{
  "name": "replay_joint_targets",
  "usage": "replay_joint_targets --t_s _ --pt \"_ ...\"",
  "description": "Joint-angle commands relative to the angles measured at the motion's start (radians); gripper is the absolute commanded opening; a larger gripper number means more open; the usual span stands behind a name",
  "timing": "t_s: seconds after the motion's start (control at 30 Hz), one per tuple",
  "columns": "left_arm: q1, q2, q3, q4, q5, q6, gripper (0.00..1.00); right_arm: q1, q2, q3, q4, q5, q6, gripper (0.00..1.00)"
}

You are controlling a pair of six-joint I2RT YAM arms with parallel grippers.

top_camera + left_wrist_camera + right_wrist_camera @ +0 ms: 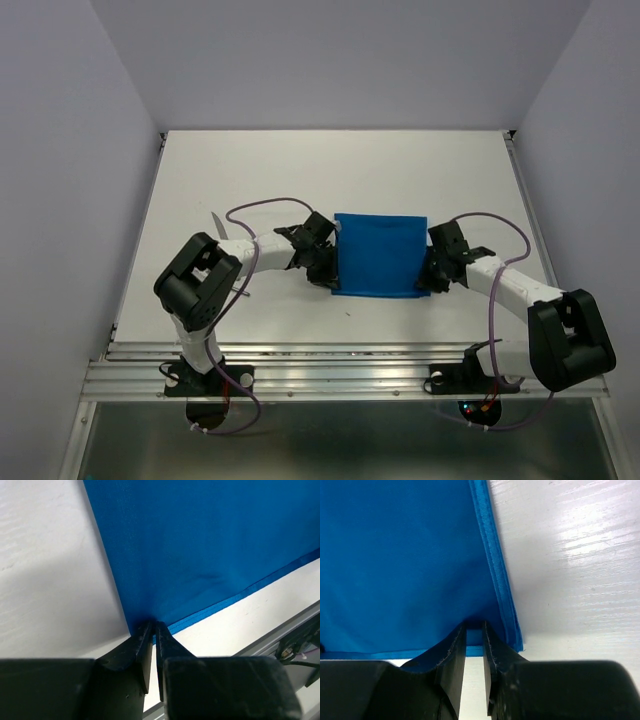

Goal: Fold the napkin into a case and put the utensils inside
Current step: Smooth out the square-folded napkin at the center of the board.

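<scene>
The bright blue napkin [378, 255] lies as a folded rectangle in the middle of the white table [330, 170], between my two grippers. My left gripper [328, 272] is at its near left corner. In the left wrist view the left gripper [153, 625] is pinched shut on the hemmed corner of the napkin [200, 545]. My right gripper [428, 278] is at the near right corner. The right wrist view shows the right gripper [474, 625] part open on the napkin [405, 565], with cloth between its tips. Of the utensils, only a slim grey tip [215, 219] shows on the far side of the left arm and a metal handle end on its near side. No case is in view.
A ribbed metal rail [340, 365] runs along the table's near edge, close behind both grippers, and shows as the rail [295, 625] in the left wrist view. Purple cables [262, 205] loop over both arms. Grey walls stand on the left, right and far sides.
</scene>
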Motion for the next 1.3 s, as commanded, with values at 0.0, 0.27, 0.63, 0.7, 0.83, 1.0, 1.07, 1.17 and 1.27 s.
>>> replay_joint_targets --t_s 0.0,0.27,0.63,0.7,0.83,1.0,1.07,1.17,1.27 --pt "-0.008 -0.063 -0.030 -0.117 -0.066 0.030 0.20 0.001 -0.006 0.033 0.000 0.024 -0.012 0.25" --pt "0.007 -0.105 0.194 -0.226 -0.160 0.059 0.22 0.001 0.014 0.216 -0.021 0.123 -0.048 0.27" --pt "0.075 0.150 0.380 -0.189 -0.218 0.090 0.21 -0.009 0.261 0.391 0.014 0.125 -0.087 0.27" --pt "0.083 0.187 0.380 -0.185 -0.215 0.099 0.21 -0.009 0.293 0.392 0.025 0.128 -0.090 0.27" --pt "0.089 0.217 0.358 -0.173 -0.204 0.102 0.20 -0.009 0.320 0.369 0.035 0.134 -0.091 0.26" --pt "0.090 0.164 0.395 -0.199 -0.196 0.110 0.19 -0.018 0.260 0.374 0.032 0.146 -0.099 0.26" --pt "0.092 0.132 0.432 -0.209 -0.209 0.115 0.20 -0.041 0.243 0.386 0.032 0.150 -0.105 0.26" --pt "0.110 0.121 0.470 -0.226 -0.222 0.115 0.20 -0.059 0.244 0.421 0.034 0.151 -0.120 0.26" --pt "0.133 0.159 0.530 -0.228 -0.226 0.109 0.20 -0.085 0.290 0.464 0.035 0.150 -0.134 0.26"
